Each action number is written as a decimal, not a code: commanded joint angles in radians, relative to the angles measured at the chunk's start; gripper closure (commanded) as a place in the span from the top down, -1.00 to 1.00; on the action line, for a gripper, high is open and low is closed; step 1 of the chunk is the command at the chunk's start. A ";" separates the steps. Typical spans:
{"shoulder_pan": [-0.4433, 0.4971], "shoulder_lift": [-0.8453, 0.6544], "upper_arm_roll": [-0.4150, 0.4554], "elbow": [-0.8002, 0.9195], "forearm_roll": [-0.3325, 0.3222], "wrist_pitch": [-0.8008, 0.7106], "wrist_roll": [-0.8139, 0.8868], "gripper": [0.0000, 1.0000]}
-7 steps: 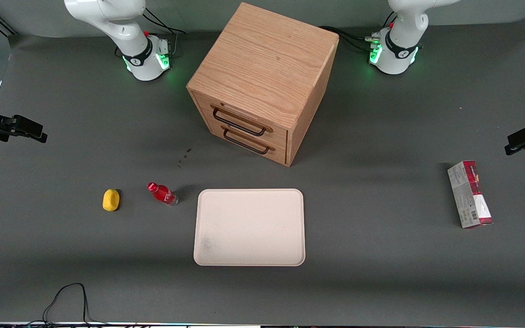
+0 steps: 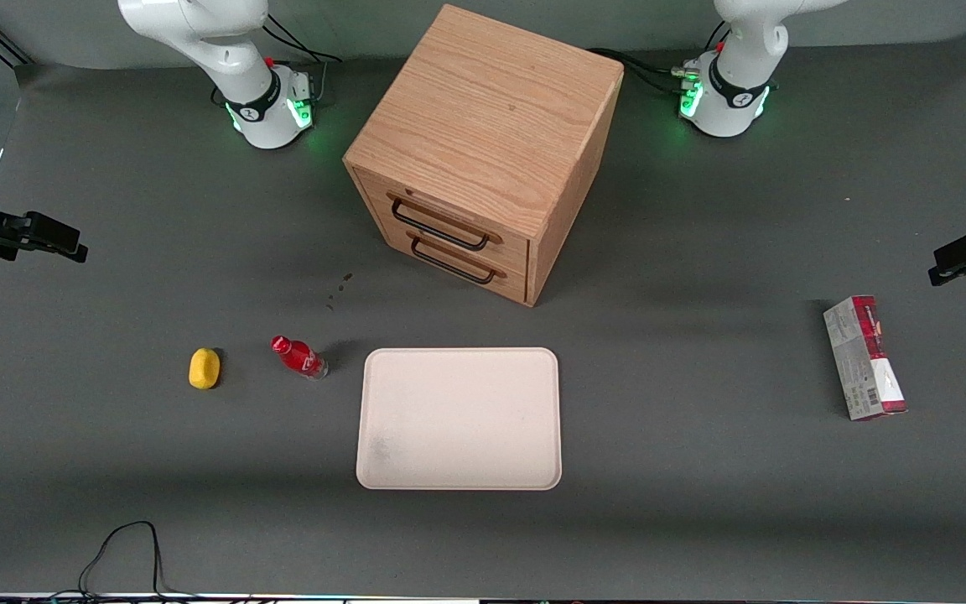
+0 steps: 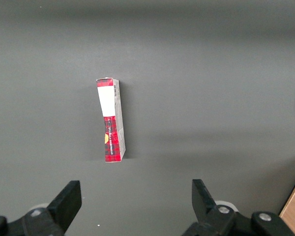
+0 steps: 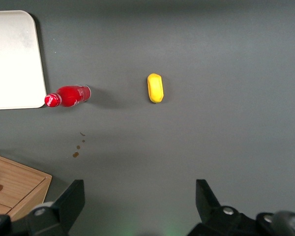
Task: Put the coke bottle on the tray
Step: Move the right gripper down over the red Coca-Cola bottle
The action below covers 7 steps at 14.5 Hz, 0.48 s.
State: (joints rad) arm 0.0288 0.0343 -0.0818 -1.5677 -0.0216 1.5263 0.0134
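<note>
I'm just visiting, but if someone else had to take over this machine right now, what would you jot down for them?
Gripper: open, holding nothing, high above the dark table, toward the working arm's end.
Small red coke bottle: lies on the table between the yellow lump and the flat cream rectangular tray, apart from both.
Tray: nothing on it, nearer the front camera than the wooden drawer cabinet.
Done: nothing yet.
Left: lower, grasp bottle, set it on tray.

A robotics lab, by the look of it: two white arm bases (image 2: 269, 105) glow green, bolted to a table (image 2: 701, 503) under a dark grey mat, with cables (image 2: 127, 549) trailing at its near edge. Test props sit scattered about: a wooden drawer cabinet (image 2: 483, 151), a cream tray (image 2: 459, 418), a small carton (image 2: 864, 356). The working arm's gripper (image 4: 140, 204) hangs open high above the mat.
</note>
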 commanded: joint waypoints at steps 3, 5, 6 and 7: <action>0.040 0.032 0.025 0.037 -0.004 -0.014 -0.004 1.00; 0.098 0.079 0.027 0.081 0.003 -0.009 0.020 1.00; 0.126 0.111 0.027 0.115 0.006 -0.009 0.052 1.00; 0.153 0.143 0.027 0.148 0.006 -0.009 0.095 1.00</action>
State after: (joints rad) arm 0.1319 0.0903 -0.0521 -1.5251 -0.0208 1.5304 0.0453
